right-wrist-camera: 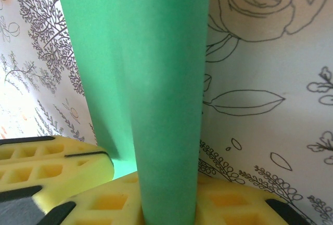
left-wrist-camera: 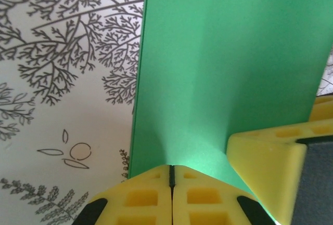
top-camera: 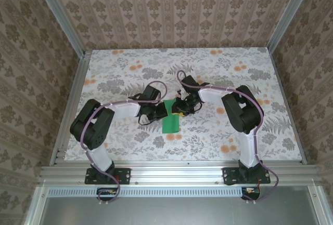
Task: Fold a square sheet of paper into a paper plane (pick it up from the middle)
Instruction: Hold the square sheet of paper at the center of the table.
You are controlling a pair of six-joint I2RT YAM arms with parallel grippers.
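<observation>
Green square sheet of paper (left-wrist-camera: pixel 229 69) runs lengthwise ahead of the left pincer (left-wrist-camera: pixel 170 181) clenched on it; whether the right pincer (right-wrist-camera: pixel 171 199) grips cannot be told.

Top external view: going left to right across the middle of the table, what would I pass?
left arm's black elbow → left gripper → green paper → right gripper → right arm's black elbow
</observation>
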